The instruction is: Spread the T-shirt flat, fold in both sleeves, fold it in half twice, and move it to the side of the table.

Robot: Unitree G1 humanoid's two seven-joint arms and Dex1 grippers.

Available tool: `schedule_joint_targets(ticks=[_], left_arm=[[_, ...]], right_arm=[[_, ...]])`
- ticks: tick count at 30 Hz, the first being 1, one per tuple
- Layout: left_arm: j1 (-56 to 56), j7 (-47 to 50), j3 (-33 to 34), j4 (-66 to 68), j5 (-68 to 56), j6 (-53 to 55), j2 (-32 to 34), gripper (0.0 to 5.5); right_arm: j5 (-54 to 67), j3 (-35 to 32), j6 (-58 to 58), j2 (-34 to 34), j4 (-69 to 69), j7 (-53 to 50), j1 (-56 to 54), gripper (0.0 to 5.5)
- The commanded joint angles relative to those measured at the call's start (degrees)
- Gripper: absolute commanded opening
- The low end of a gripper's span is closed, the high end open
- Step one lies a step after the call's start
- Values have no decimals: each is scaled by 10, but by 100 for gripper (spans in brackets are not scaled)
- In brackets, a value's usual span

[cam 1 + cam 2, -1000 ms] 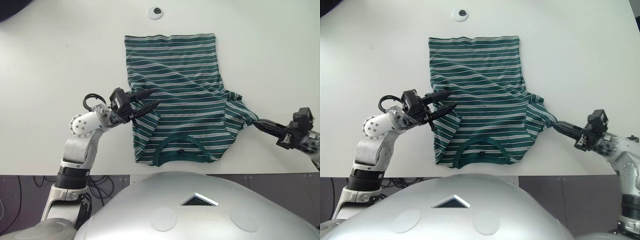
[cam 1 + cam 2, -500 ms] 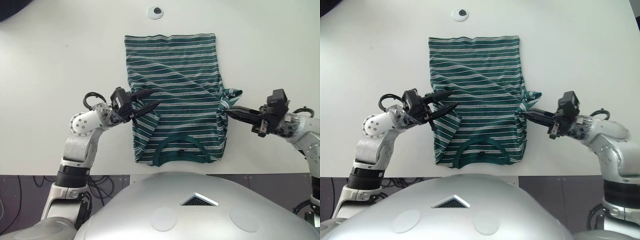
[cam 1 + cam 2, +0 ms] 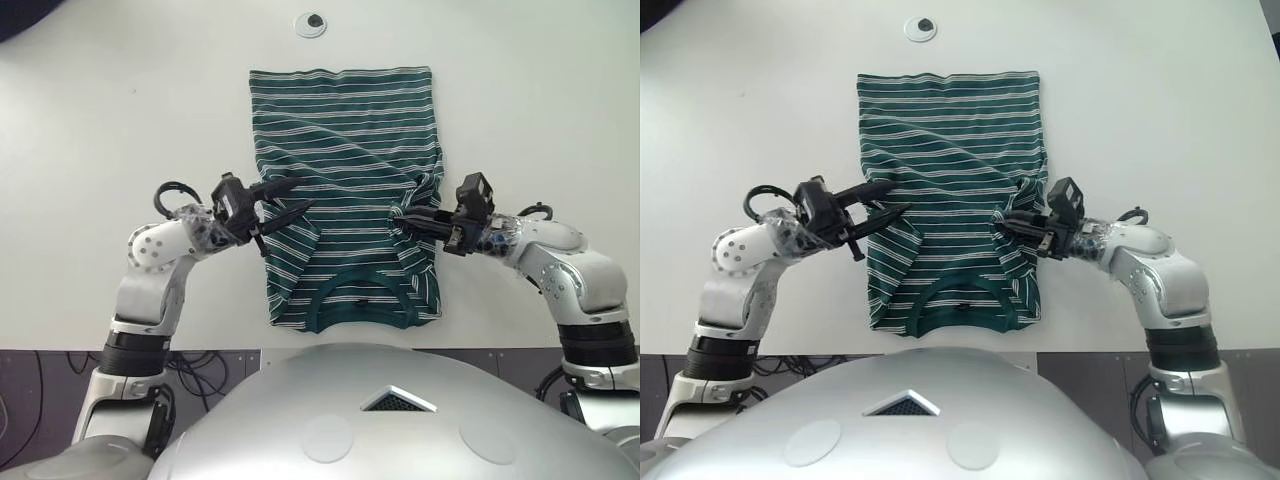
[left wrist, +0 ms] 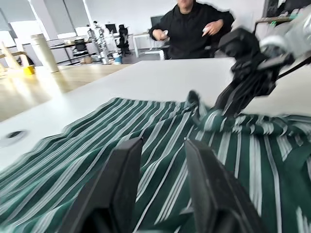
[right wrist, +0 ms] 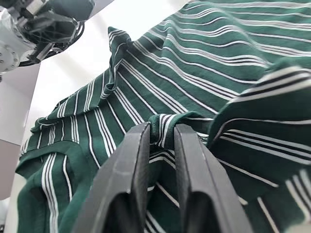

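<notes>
Blurred T-shirt (image 4: pixel 63 167) under left gripper (image 4: pixel 163 145)

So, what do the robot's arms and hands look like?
The left arm and right arm are silver-grey with rounded joints. The left hand and right hand are black, each with two long tapering fingers. A black cable loops beside each wrist.

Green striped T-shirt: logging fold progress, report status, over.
Left gripper open above left edge of green striped T-shirt. Right gripper shut on right sleeve, bunched over the body. Small round white disc beyond hem, not touching.
</notes>
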Motion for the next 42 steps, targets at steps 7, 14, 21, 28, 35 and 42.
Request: schedule_joint_targets(ticks=[7, 14, 21, 28, 35, 42], left_arm=[[177, -75, 106, 115, 152, -384, 161, 168], [143, 9, 56, 233, 327, -550, 171, 257], [124, 105, -3, 259, 422, -624, 143, 270], [114, 143, -80, 250, 429, -618, 143, 270], [101, 173, -121, 248, 469, -623, 148, 180], [73, 230, -92, 205, 611, -635, 155, 126]], right_arm=[[-94, -145, -255, -84, 2, 129, 218, 80], [-285, -51, -567, -77, 70, 142, 277, 151], [-403, 10, -745, -73, 106, 50, 272, 168], [-414, 43, -767, -88, 117, -3, 262, 168], [-416, 62, -766, -105, 117, -25, 254, 141], [-407, 77, -759, -121, 119, -34, 248, 33]])
